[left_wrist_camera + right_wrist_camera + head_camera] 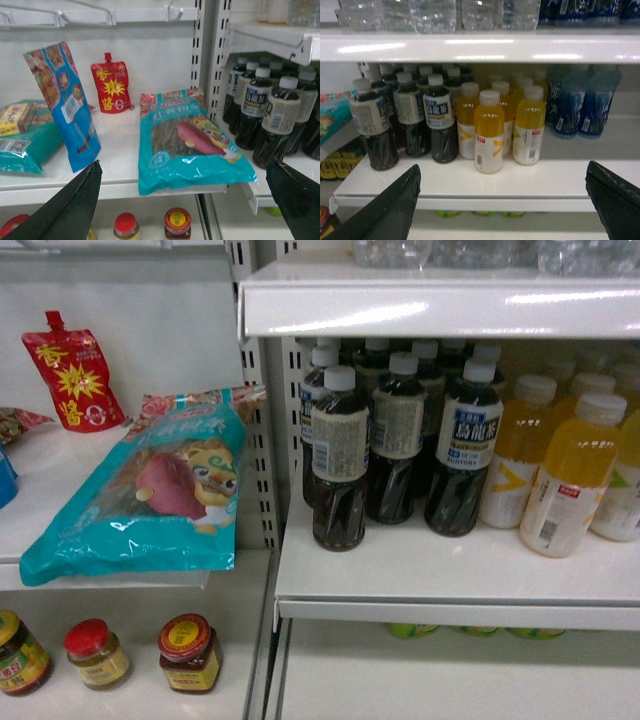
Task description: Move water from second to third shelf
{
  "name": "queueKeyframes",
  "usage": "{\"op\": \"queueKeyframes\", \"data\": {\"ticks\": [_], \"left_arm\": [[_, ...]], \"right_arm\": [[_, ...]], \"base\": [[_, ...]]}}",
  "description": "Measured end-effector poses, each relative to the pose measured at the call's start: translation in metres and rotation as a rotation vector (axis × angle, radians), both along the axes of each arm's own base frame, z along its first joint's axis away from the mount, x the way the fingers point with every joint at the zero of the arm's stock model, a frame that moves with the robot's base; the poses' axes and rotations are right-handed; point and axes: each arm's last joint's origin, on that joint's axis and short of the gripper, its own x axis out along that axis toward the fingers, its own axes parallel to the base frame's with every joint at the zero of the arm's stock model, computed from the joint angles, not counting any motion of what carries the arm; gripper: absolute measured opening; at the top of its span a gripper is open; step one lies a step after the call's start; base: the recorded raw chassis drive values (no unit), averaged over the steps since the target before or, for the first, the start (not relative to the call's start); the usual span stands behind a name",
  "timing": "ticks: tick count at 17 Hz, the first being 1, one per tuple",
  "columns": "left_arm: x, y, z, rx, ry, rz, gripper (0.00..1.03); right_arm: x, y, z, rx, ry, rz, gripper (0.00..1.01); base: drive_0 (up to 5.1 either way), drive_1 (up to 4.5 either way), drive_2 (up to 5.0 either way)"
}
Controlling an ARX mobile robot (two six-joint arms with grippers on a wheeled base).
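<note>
The right gripper (502, 200) hangs wide open at the bottom of its wrist view, holding nothing, and the left gripper (182, 200) is spread just as wide, also holding nothing. Past the right fingers stand yellow juice bottles (489, 131) and dark tea bottles (439, 124). Farther up, along the top left edge, the water bottles (432, 14) stand upright on the higher shelf (480, 47), well above the gripper, caps out of frame
</note>
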Motion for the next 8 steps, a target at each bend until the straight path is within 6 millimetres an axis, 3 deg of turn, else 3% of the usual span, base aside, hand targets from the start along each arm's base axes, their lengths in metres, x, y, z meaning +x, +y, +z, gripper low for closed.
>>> {"op": "queueKeyframes", "data": {"ticks": [8], "left_arm": [[0.0, 0.0, -0.0003, 0.0, 0.003, -0.001, 0.98]], "right_arm": [[0.0, 0.0, -0.0002, -0.002, 0.002, 0.0, 0.98]], "base": [[0.0, 0.0, 0.0]]}}
